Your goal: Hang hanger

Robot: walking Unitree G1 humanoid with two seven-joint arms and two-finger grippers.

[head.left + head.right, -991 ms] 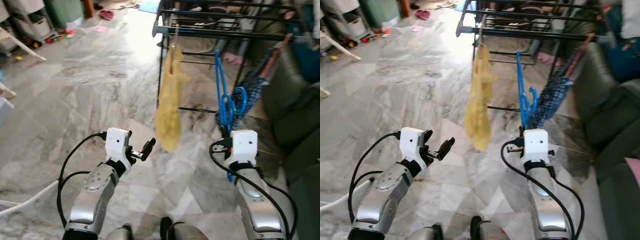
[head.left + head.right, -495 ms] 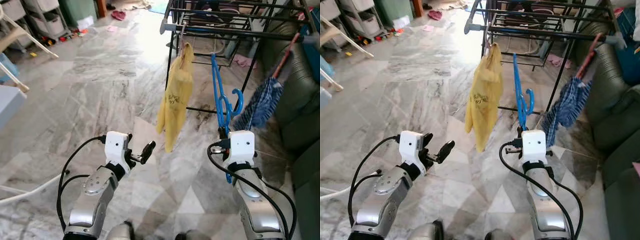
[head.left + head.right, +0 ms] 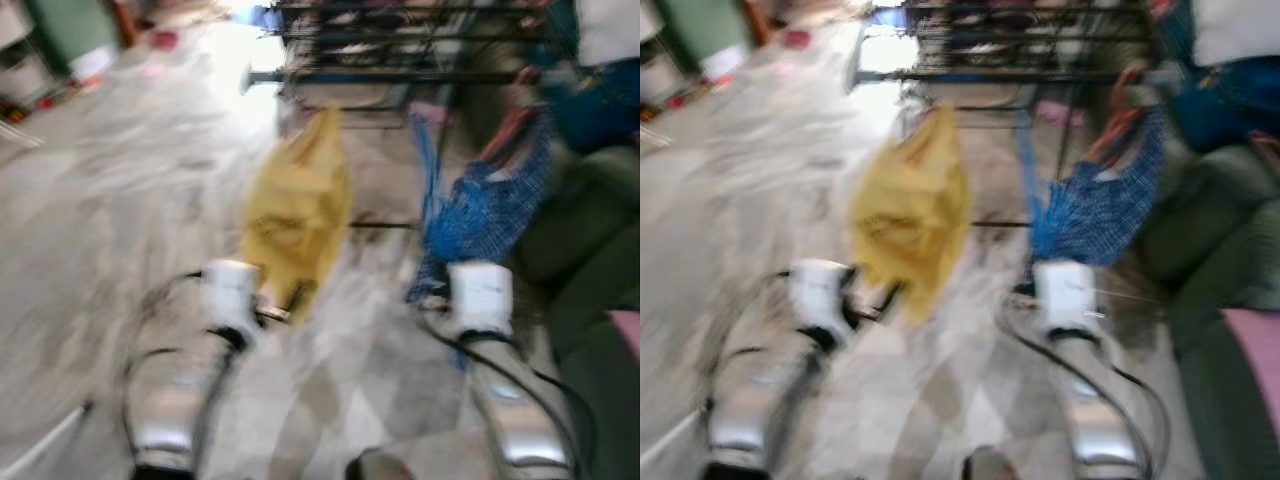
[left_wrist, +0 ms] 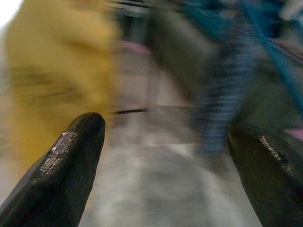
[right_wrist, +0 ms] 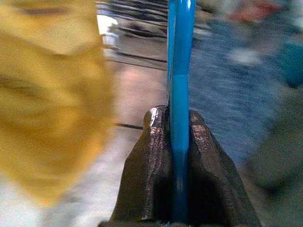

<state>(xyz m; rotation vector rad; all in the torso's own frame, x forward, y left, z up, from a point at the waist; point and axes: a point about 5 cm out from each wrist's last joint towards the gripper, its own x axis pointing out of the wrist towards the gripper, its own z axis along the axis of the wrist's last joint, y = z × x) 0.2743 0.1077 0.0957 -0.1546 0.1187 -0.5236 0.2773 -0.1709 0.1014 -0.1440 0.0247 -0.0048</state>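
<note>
- Right wrist view: blue hanger, a slim smooth plastic strip, clamped upright between the two black textured fingers of the right tool, jaws closed tight against it.
- Head views: same hanger rising from above the right tool toward the dark rack rail, not yet hooked over it; hook end lost in blur.
- Judged step: carrying and approach, rack near but hanger not hung.
- Next move, as a judgement: raise the hook above a free stretch of rail, between the yellow garment and the blue checked cloth, then lower until it catches, and only then let go.
- Left tool: spread wide, holding nothing, worn matte fingertips well apart, raised before the yellow garment.
- Yellow garment: soft, limp, hanging from the rail.
- Checked cloth: woven, draped in folds.
- Rack: thin dark metal bars.
- Floor: pale grey veined stone, glossy.
- Dark green sofa at the right edge.
</note>
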